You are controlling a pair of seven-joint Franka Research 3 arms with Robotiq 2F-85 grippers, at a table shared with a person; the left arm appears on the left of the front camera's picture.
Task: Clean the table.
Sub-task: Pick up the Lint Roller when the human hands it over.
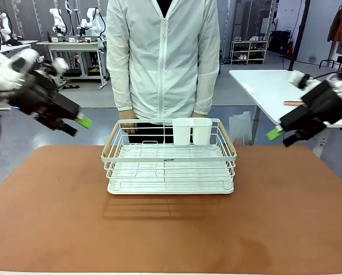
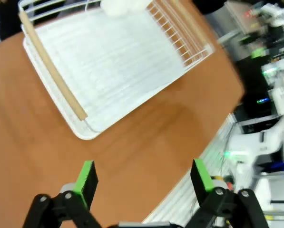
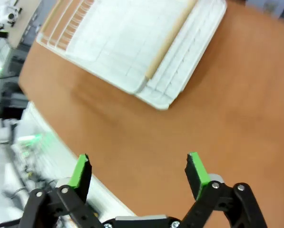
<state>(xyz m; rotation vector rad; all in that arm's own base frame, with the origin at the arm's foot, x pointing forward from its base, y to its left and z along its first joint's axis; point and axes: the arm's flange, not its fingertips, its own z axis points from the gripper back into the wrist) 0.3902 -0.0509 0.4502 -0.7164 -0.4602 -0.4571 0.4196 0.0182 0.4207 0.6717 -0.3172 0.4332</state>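
Observation:
The reddish-brown table (image 1: 171, 235) fills the lower half of the front view. A white wire dish rack (image 1: 169, 159) stands on it at the far middle, with two white cups (image 1: 192, 130) in its back right corner. My left gripper (image 1: 79, 125) hovers open above the table's far left corner. My right gripper (image 1: 278, 136) hangs open above the far right corner. Both are empty and well clear of the rack. The left wrist view looks down past my open left gripper (image 2: 144, 178) onto the rack (image 2: 108, 61). The right wrist view shows my open right gripper (image 3: 139, 171) above the table (image 3: 180, 123), with the rack (image 3: 132, 42) beyond.
A person in a white jacket (image 1: 162, 57) stands at the far edge, with a hand (image 1: 126, 123) at the rack's left handle. A white table (image 1: 279, 91) stands at the back right. The near half of the brown tabletop lies bare.

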